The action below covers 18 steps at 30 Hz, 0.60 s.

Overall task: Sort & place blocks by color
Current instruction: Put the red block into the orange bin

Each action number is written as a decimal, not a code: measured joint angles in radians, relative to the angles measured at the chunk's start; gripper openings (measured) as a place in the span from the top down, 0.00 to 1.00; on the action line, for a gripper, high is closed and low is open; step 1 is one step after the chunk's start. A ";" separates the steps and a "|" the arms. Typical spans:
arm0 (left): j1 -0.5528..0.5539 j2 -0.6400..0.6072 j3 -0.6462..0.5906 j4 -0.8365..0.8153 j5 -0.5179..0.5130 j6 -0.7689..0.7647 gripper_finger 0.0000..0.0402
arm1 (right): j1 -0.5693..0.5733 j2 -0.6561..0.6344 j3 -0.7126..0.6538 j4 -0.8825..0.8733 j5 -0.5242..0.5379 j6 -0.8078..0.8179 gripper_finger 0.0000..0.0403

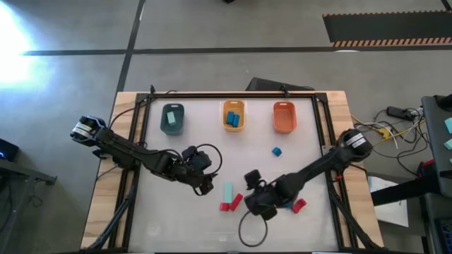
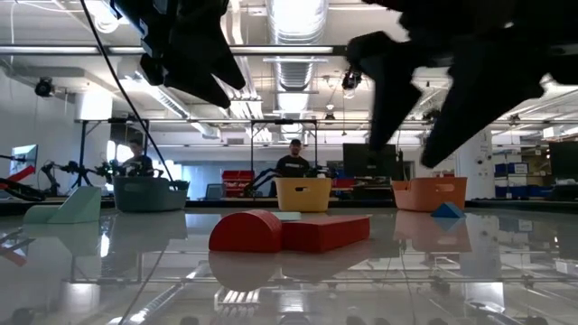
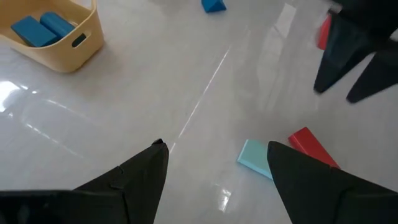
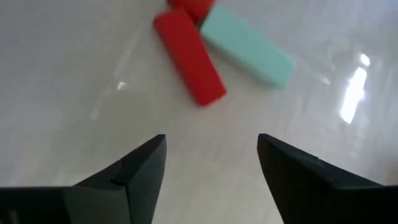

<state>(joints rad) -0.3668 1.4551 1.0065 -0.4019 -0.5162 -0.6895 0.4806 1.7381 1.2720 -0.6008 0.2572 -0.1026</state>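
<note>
Right gripper [image 4: 211, 158] open, empty; we centre jaws on red bar [image 4: 188, 57], clear of mint bar [image 4: 247, 46]; left gripper [image 3: 214, 165] open, idle.

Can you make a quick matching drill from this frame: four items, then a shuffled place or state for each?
Items
1. yellow tray
2. orange tray
3. mint bar
4. lone blue block

Places or states
A. on the table touching a red bar
B. holds blue blocks
C. on the bare table below the orange tray in the high view
D. no block visible inside

Pairs: 1-B, 2-D, 3-A, 4-C
</note>
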 joint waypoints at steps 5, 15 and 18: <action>0.000 0.000 0.000 -0.001 -0.003 0.024 0.36 | -0.073 0.040 0.000 0.124 -0.132 -0.142 0.39; 0.007 0.000 0.000 0.000 -0.007 0.049 0.36 | -0.137 0.140 -0.002 0.256 -0.288 -0.237 0.44; 0.008 0.000 0.000 0.001 -0.007 0.060 0.36 | -0.149 0.168 -0.002 0.281 -0.320 -0.230 0.45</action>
<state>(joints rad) -0.3592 1.4551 1.0065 -0.4008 -0.5228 -0.6294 0.3314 1.9062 1.2701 -0.3198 -0.0632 -0.3322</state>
